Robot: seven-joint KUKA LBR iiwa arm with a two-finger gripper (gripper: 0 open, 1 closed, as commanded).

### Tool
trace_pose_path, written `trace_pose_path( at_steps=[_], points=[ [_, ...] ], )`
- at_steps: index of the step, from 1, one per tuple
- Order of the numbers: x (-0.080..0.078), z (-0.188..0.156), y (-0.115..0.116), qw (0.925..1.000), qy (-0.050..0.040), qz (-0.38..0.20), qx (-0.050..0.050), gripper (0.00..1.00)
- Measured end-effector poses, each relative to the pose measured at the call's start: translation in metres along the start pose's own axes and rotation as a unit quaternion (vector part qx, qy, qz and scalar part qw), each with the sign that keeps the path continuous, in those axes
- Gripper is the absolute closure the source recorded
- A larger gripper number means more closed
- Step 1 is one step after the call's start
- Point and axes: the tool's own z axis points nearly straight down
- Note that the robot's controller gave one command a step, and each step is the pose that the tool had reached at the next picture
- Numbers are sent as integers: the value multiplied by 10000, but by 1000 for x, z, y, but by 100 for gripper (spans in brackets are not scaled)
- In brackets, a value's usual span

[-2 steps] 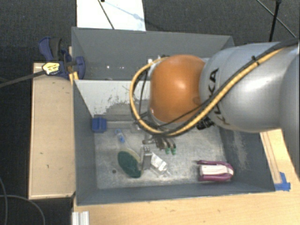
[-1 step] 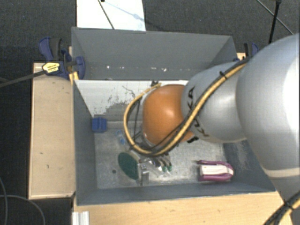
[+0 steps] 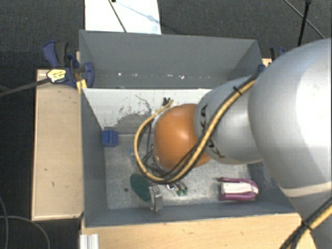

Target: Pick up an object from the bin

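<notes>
Counting 3 things: 1 blue block [image 3: 109,137], 1 purple-white item [image 3: 237,189], 1 green pc [image 3: 138,186] by claw [image 3: 165,195], grip can't tell.

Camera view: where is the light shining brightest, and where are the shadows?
In the camera view, light falls brightest on the silver arm and the far left of the bin; the orange cover is lit on top, with darker shadow beneath it.

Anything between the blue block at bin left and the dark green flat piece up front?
No. Camera view shows bare bin floor from the blue block to the dark green piece; the claw sits right of that piece.
</notes>
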Motion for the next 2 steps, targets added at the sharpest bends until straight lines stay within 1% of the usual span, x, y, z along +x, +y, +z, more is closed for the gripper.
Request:
trace_pose_path(
  at_steps=[1,2],
  points=[
    [-3,-3,-1,10000,-51,34,-1,100],
    [-10,-116,0,9995,92,-286,3,100]
  ],
)
